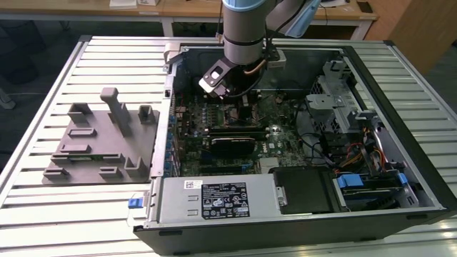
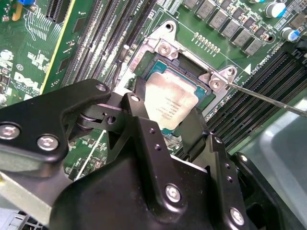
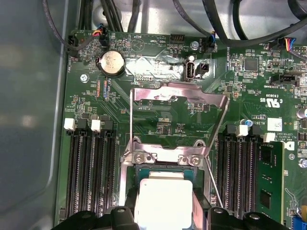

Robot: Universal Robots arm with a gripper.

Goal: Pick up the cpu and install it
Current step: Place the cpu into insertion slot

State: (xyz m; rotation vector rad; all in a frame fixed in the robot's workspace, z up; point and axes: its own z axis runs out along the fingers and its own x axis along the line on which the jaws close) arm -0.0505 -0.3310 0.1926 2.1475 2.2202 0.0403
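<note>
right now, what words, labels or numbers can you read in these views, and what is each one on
no text here can be quoted reliably
cpu: faint print on its metal top, too small to read
motherboard: white markings, too small to read
power supply label: dense print, too small to read

A silver-grey metal table with a ribbed, slatted top [image 1: 43, 214] carries everything in the scene. Toward the exterior view's left, a flat grey plastic fixture plate with raised blocks and upright posts [image 1: 93, 142] lies directly on the slats. Just beside it, toward the exterior view's right, a black desktop computer case [image 1: 286, 235] lies on its side, its open side facing up.
</note>
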